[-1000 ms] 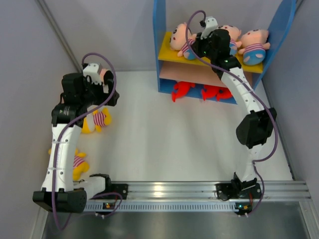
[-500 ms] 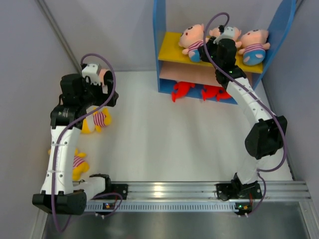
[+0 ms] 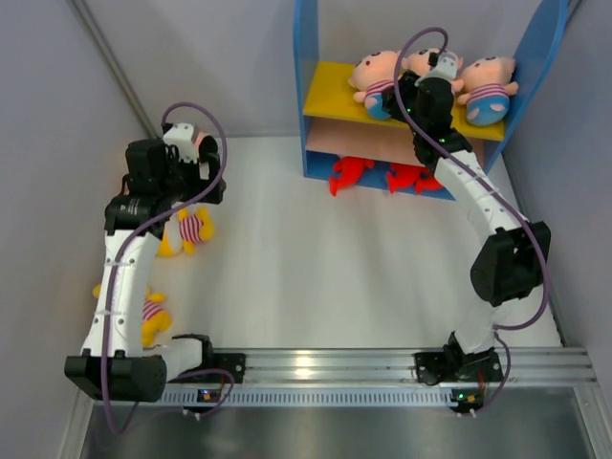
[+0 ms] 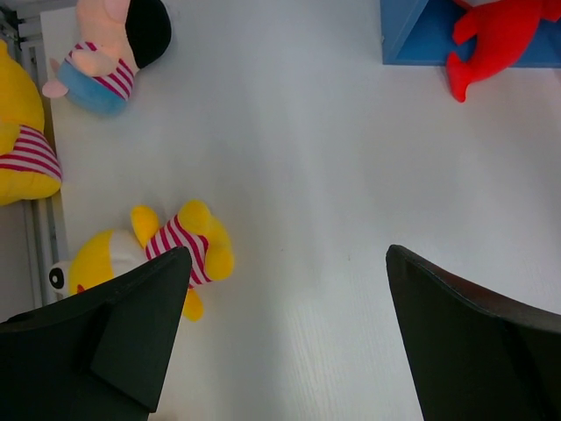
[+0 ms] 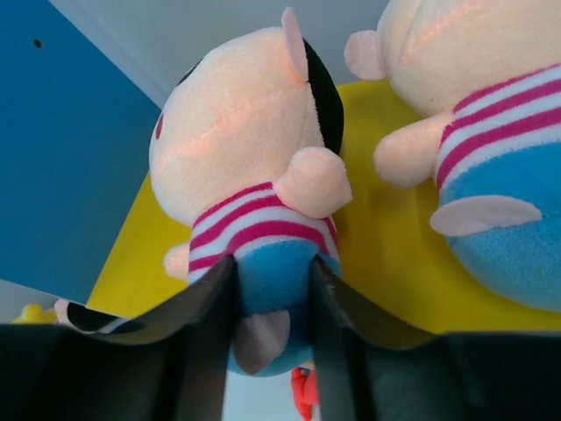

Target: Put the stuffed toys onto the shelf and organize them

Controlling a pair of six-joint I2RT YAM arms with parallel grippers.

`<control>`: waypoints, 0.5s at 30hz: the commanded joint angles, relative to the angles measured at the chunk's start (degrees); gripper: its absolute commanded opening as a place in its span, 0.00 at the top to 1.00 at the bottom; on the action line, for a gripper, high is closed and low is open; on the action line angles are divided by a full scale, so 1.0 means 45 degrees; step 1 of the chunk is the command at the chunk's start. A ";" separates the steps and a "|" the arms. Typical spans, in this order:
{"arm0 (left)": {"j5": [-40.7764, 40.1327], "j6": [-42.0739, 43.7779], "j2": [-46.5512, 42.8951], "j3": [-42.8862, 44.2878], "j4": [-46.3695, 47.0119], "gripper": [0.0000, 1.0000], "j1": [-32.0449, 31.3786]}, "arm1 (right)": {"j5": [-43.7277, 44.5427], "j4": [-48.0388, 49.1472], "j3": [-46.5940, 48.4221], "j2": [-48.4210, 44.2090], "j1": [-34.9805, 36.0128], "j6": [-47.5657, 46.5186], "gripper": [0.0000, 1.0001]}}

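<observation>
From above: right hand (image 3: 400, 94) is up at the shelf (image 3: 304, 57), on its yellow board; left hand (image 3: 203, 180) hangs over the tabletop (image 3: 316, 258). Left wrist cam: spread wide, yellow toy (image 4: 188, 241) beside one finger. Right wrist cam: opening at a boy doll (image 5: 254, 175) lying there.

My left arm (image 3: 117, 287) stands up from its base at the near left. Its wrist is bent over, so the left gripper (image 4: 287, 254) points down with its fingers spread wide and nothing between them. My right arm (image 3: 473, 196) reaches far forward with the elbow out to the right, and the right gripper (image 5: 272, 303) is opening its fingers at the lower body of a boy doll (image 5: 254, 175).
</observation>
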 commanded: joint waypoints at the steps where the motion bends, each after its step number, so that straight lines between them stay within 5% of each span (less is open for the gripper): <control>1: -0.0702 0.0462 0.0712 -0.0196 0.0197 0.01 0.0000 | -0.0113 -0.0509 0.0676 -0.0415 -0.0208 -0.0290 0.57; 5: -0.2108 0.1205 0.1787 -0.0508 0.0682 0.01 0.0000 | -0.0098 -0.1589 0.1303 -0.0765 -0.0032 -0.1052 0.39; 15: -0.7147 0.3978 0.6473 0.1090 0.3241 0.02 0.0039 | 0.1662 -0.1765 0.0775 -0.2310 0.0690 -0.3626 0.25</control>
